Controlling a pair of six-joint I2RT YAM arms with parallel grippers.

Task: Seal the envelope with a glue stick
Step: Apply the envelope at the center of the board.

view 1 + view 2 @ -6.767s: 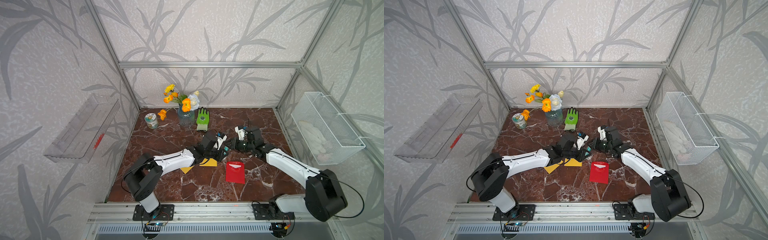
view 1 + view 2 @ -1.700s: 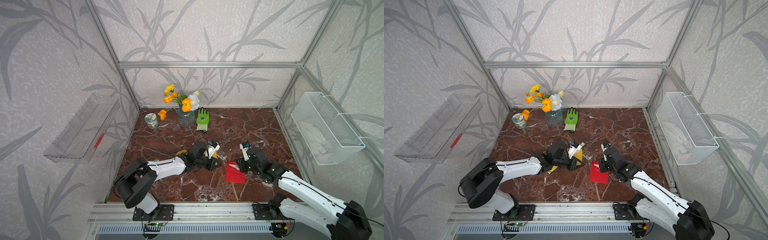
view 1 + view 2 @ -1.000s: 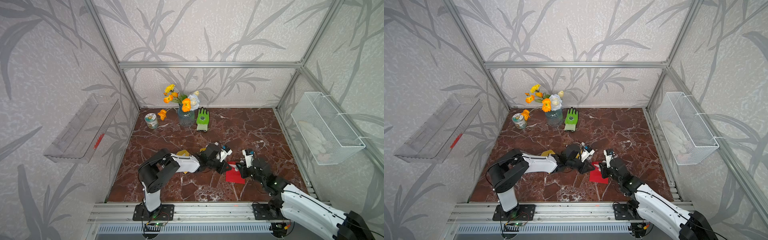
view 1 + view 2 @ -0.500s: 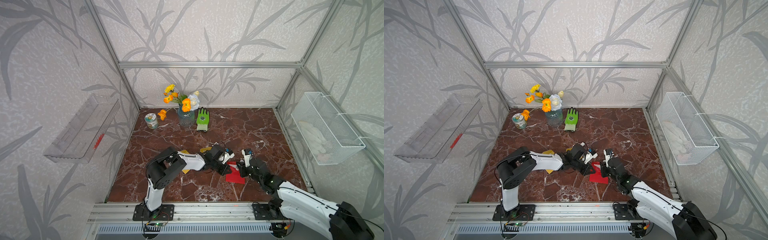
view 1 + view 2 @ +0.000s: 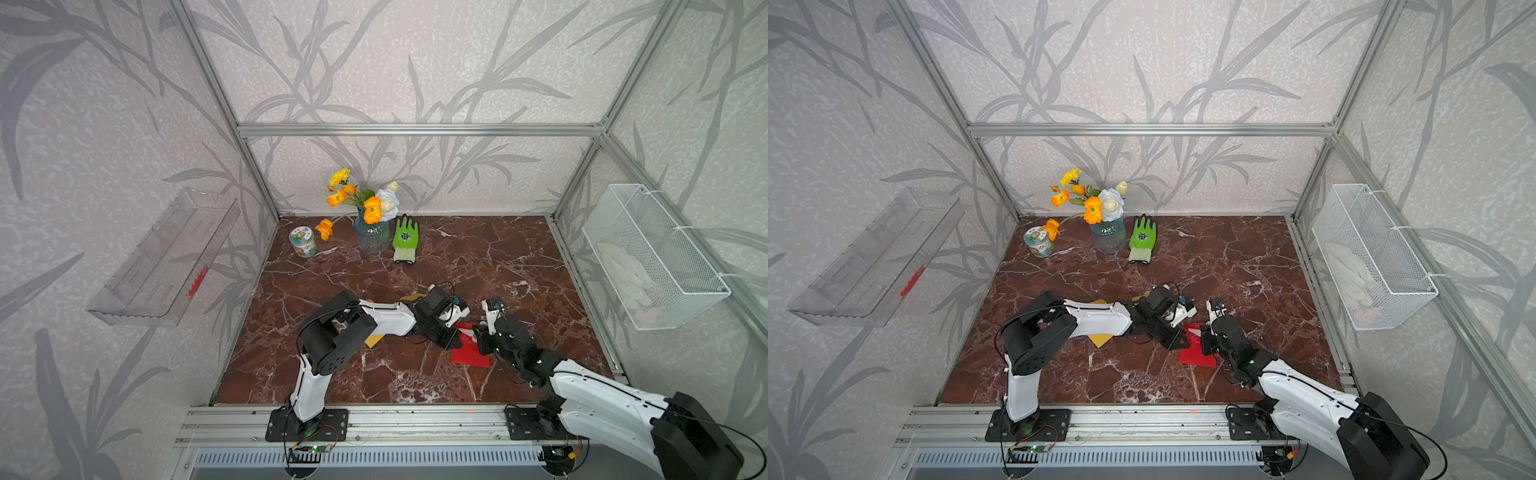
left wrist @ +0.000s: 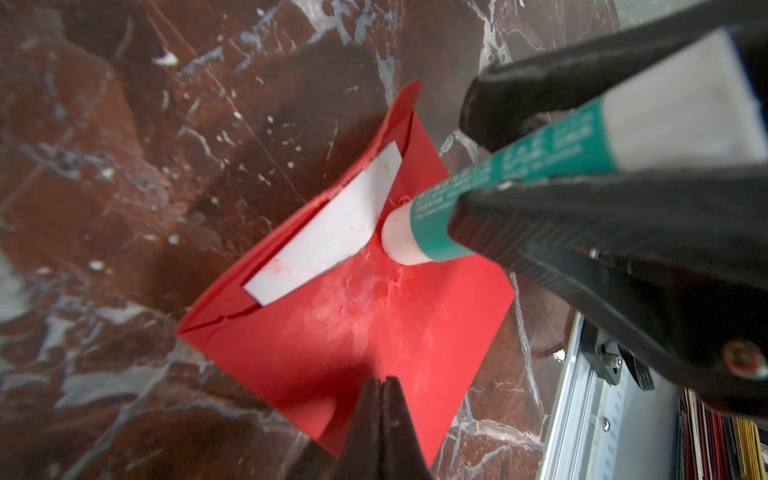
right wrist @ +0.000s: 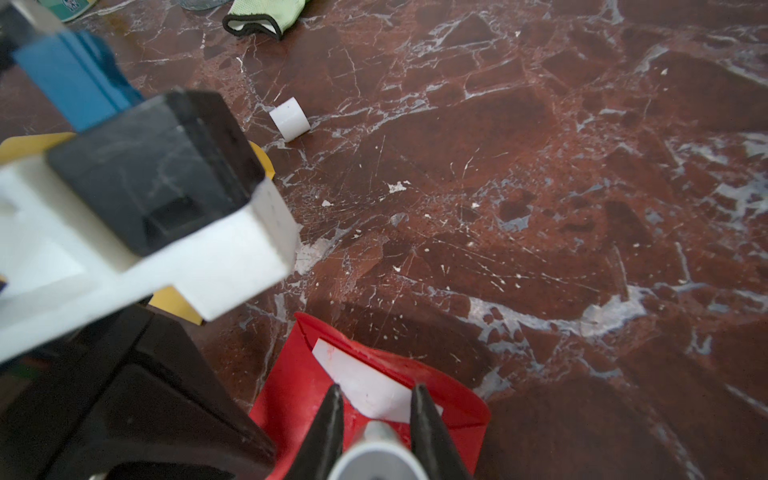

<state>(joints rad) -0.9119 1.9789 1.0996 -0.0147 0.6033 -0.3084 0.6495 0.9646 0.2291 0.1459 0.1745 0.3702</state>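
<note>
Glue stick [image 6: 540, 158] — teal label, white tip on envelope [image 6: 374, 332] — clamped in right hand [image 6: 463, 174]; left hand [image 6: 380, 384] pinched together.

I log: tabletop [image 5: 498, 257], glossy veined marble; envelope [image 6: 332, 353], matt red paper; glue stick [image 6: 519, 166], smooth plastic; wire basket [image 5: 648, 257], white metal mesh.

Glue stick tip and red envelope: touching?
Touching. The left wrist view shows the white tip of the glue stick pressed onto the red envelope beside the white strip, with no gap and glue smears around it.
</note>
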